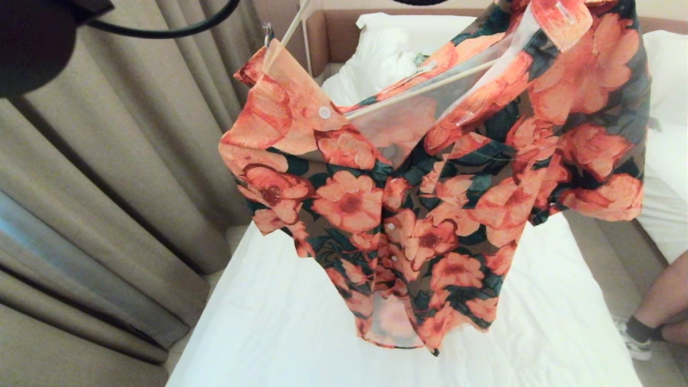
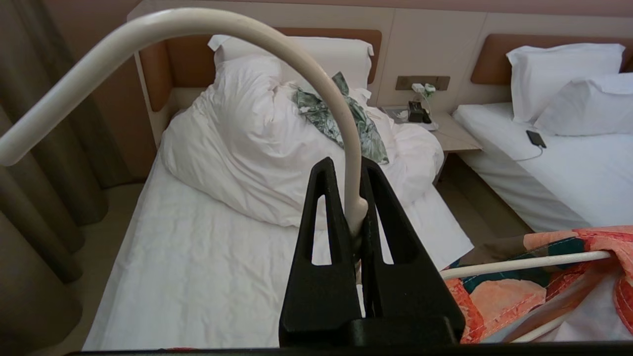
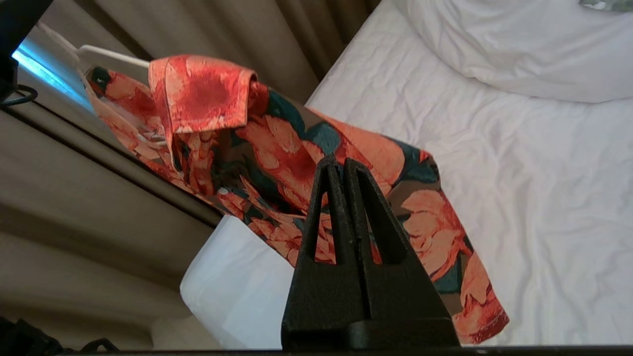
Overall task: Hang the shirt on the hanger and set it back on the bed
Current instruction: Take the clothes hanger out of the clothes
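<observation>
The left gripper (image 2: 357,198) is clamped tight on the hanger (image 2: 346,123) at its neck, holding the shirt (image 1: 430,215) up over the bed (image 1: 301,322). The right gripper (image 3: 341,168) is pinched closed on nothing, beside the shirt.

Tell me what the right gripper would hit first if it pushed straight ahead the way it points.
Probably the shirt: the right gripper, shut and empty, points at the floral cloth hanging over the bed. Depth is unclear, so the gap between them cannot be judged.
</observation>
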